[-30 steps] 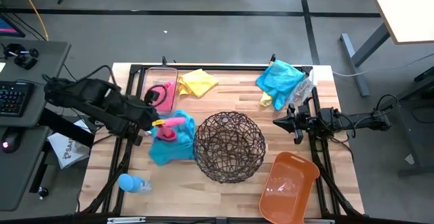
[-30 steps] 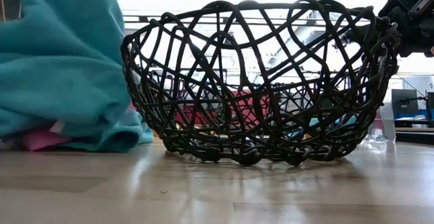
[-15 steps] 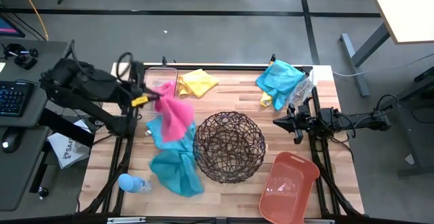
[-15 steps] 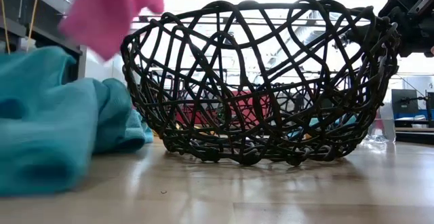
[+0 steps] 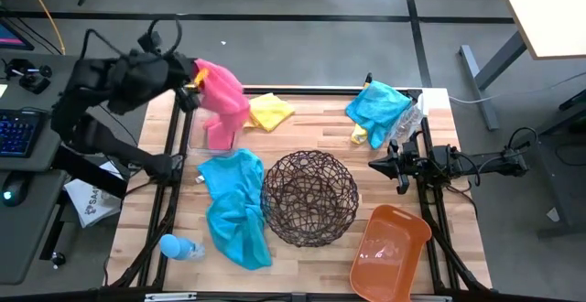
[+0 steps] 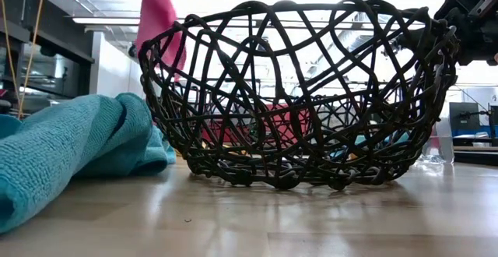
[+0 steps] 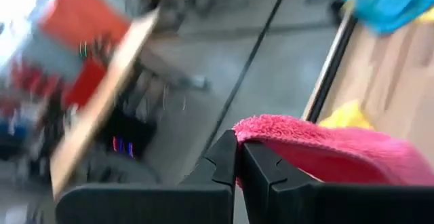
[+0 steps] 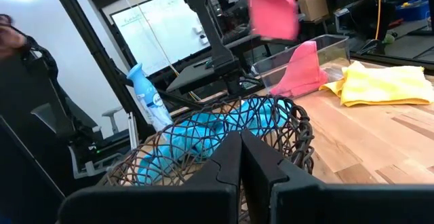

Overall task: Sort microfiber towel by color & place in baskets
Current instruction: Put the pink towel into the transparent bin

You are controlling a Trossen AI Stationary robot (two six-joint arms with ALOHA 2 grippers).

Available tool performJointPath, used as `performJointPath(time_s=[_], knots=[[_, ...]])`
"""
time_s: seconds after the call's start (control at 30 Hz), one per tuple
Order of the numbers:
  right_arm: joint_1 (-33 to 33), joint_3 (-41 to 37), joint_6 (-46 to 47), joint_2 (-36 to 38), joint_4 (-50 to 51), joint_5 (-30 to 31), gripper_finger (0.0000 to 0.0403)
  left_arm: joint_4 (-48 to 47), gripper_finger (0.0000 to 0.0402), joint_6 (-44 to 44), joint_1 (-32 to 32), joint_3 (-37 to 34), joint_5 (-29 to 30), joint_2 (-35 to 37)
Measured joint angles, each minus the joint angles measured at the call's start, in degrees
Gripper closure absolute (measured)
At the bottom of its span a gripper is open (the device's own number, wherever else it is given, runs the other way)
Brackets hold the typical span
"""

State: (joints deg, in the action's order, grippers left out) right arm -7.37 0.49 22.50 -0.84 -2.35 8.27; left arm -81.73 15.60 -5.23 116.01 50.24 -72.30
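The left gripper (image 5: 195, 75) hangs above the clear rectangular plastic bin (image 5: 195, 139) at the far left of the wooden surface (image 5: 316, 114), its jaws pinched on one edge of the hot pink microfiber towel (image 5: 222, 105). The cloth droops limp, its lower end hanging in the air above the bin, so it looks light and soft. An edge pinch seems enough; a fuller bunch would likely sway less. The right gripper (image 5: 374, 166) waits at the right edge, jaws closed and empty.
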Motion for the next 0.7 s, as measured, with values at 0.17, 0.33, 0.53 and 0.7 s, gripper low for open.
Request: performJointPath(time_s=[0.17, 0.33, 0.53, 0.7], knots=[[0.0, 0.0, 0.0, 0.0, 0.0, -0.2, 0.0402, 4.2, 0.0401, -1.4, -9.5, -8.2, -0.9, 4.3], [0.0, 0.0, 0.0, 0.0, 0.0, -0.2, 0.0402, 13.9, 0.0401, -0.6, -15.0, -19.7, -10.6, 9.2], [0.0, 0.0, 0.0, 0.0, 0.0, -0.2, 0.0402, 25.8, 0.0401, -1.6, -16.2, -35.8, -17.5, 12.1], [0.0, 0.0, 0.0, 0.0, 0.0, -0.2, 0.0402, 25.6, 0.0401, -3.1, -16.1, -43.4, -17.0, 12.4]])
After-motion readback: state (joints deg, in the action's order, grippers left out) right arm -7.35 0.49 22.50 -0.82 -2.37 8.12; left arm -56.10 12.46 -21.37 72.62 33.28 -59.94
